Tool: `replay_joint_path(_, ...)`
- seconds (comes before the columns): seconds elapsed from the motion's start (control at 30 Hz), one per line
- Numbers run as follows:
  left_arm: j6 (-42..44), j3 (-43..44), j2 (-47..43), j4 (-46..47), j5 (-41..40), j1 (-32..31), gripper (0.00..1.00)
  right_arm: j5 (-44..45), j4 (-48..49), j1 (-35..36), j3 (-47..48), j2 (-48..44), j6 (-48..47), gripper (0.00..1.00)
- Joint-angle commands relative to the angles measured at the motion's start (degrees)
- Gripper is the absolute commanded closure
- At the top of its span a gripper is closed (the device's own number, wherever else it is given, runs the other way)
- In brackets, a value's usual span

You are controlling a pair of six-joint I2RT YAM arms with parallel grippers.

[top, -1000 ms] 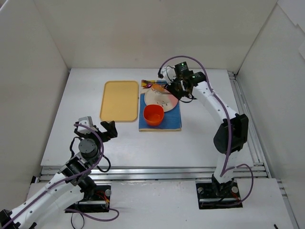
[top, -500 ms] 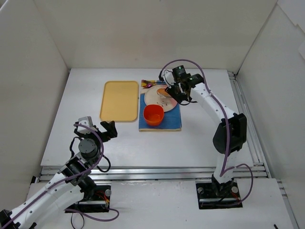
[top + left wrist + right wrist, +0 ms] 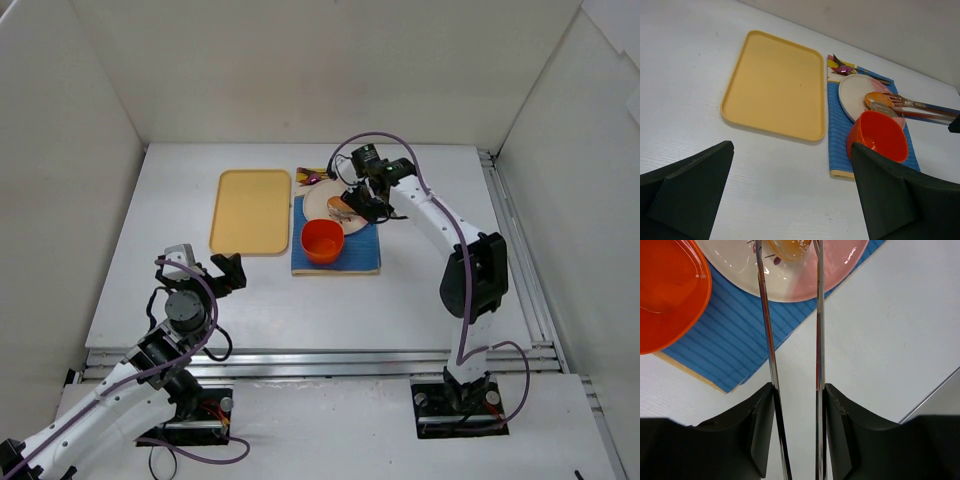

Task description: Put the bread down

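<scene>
Right claw (image 3: 797, 390) is clamped on a pair of long shiny metal tongs (image 3: 818, 340), one black finger pressed on each thin arm. That is why the arms run so close side by side. The far tips of the tongs sit on either side of the small round golden-brown bread (image 3: 787, 247). The tongs give the arm a longer reach, so the claw itself stays back from the food.

The bread is over the round white and pink plate (image 3: 790, 290), toward the far edge of the tabletop (image 3: 690, 50), about midway along it. The plate lies on a blue striped mat (image 3: 735, 340), with a shiny orange-red cup (image 3: 665, 290) just beside it on the near side. A flat yellow tray (image 3: 775, 85) lies bare on the left of the mat (maybe the bread should go there, maybe on the plate).

Left claw (image 3: 792, 145) has its fingers wide apart and holds nothing. It waits by the near left corner, I think to keep out of the way.

Some things are hard to see. The right wrist view cuts off most of the bread, so I cannot tell if it rests on the plate or hangs just above it. Small purple and yellow bits (image 3: 842, 69) at the far edge of the mat are too tiny to name.
</scene>
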Motion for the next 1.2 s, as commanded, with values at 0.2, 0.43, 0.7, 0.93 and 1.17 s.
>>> replay_joint_path(0.2,-0.32,1.87,0.1,3.13,-1.06,0.45,0.01,1.71,0.34,0.12,4.04,-0.19,0.85,0.55)
replay_joint_path(0.43,-0.05,2.23,0.62,2.95,-0.36,0.45,0.01,1.53,0.42,0.29,5.18,-2.56,0.85,0.52)
replay_joint_path(0.7,0.03,2.05,0.27,3.04,-0.53,0.45,0.01,1.53,0.43,0.47,6.85,-5.2,0.94,0.54)
replay_joint_path(0.93,0.12,2.22,-0.08,2.95,-0.53,0.45,0.01,0.84,0.51,1.26,8.43,-10.02,1.2,0.53)
replay_joint_path(1.17,0.04,2.14,-0.78,2.6,-0.88,0.45,0.0,-1.8,0.43,3.8,8.79,-13.81,0.94,0.54)
